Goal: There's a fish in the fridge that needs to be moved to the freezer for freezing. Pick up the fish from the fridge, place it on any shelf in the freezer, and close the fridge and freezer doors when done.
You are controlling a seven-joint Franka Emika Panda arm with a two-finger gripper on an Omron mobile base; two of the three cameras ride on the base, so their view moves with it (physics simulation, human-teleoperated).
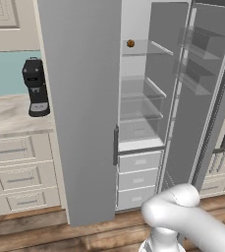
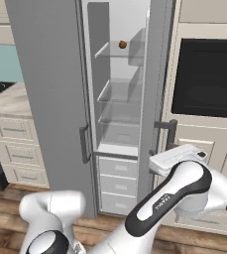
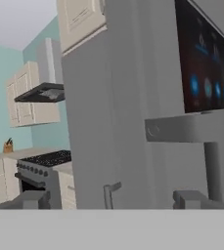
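Fish: its place cannot be told, since nothing pale and slender can be made out on the shelves that are seen. A narrow open compartment (image 1: 138, 93) is framed by two tall flat grey doors. The left door (image 1: 82, 108) is shut, and its smooth slab hides everything behind it. The right door (image 1: 205, 74) is swung open, with clear door shelves on its inner face. A slim channel of free room is left between the two door edges.

Thin translucent glass shelves are stacked inside the compartment, and a small round brown ball (image 1: 130, 44) is seen on the top one. Three plain grey drawers (image 1: 138, 179) are set below.

The gripper (image 3: 112, 200) is held wide open and holds nothing. It is placed just beside the right door's bar handle (image 3: 191, 128), with its fingertips apart from it. A dark glossy touchscreen (image 3: 201, 58) is seen on that door's outer face and is cut off at the frame edge.

A black coffee machine (image 1: 35, 87) is stood on a pale stone counter (image 1: 11, 115) to the left. A dark wall oven (image 2: 206, 77) is set in cream cabinets to the right. The floor (image 1: 35, 231) is made of brown wood planks.
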